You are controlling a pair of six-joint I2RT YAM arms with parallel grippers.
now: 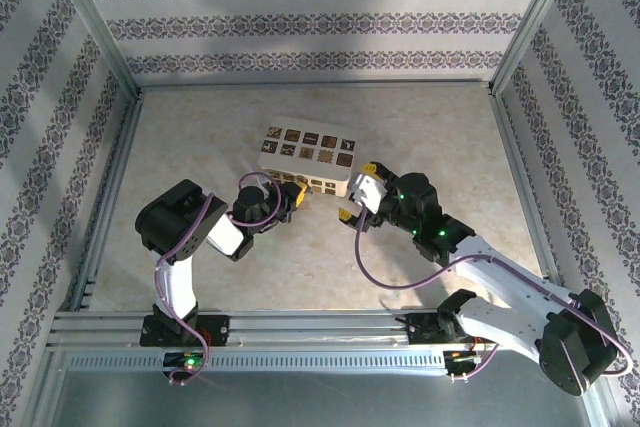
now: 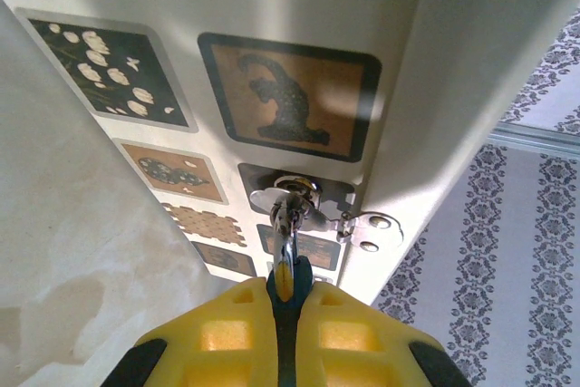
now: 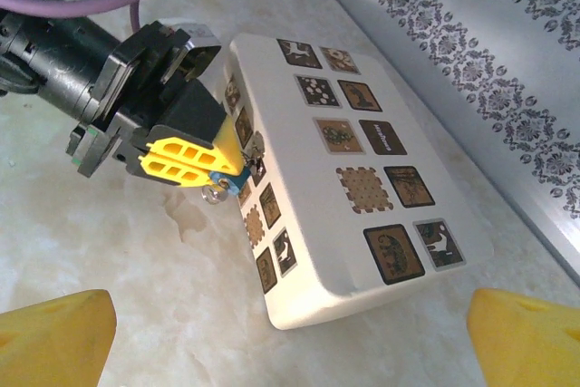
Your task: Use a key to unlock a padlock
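Note:
A small silver padlock (image 2: pixel 296 189) sits at the metal clasp (image 2: pixel 370 228) on the side wall of a white box (image 1: pixel 307 159) covered with picture tiles. A key (image 2: pixel 288 242) with a blue head (image 3: pixel 227 183) has its blade in the padlock. My left gripper (image 2: pixel 288 292) is shut on the key's head, and it also shows at the box's near side in the top view (image 1: pixel 297 195) and the right wrist view (image 3: pixel 195 162). My right gripper (image 1: pixel 357 194) stands wide open just off the box's right end, holding nothing, its yellow fingertips (image 3: pixel 54 328) wide apart.
The box (image 3: pixel 362 188) lies flat on the beige marbled tabletop (image 1: pixel 250 277). Aluminium frame rails (image 1: pixel 110 187) and patterned walls (image 1: pixel 300 22) enclose the table on the left, right and back. A purple cable (image 1: pixel 400 282) loops from the right arm over the table.

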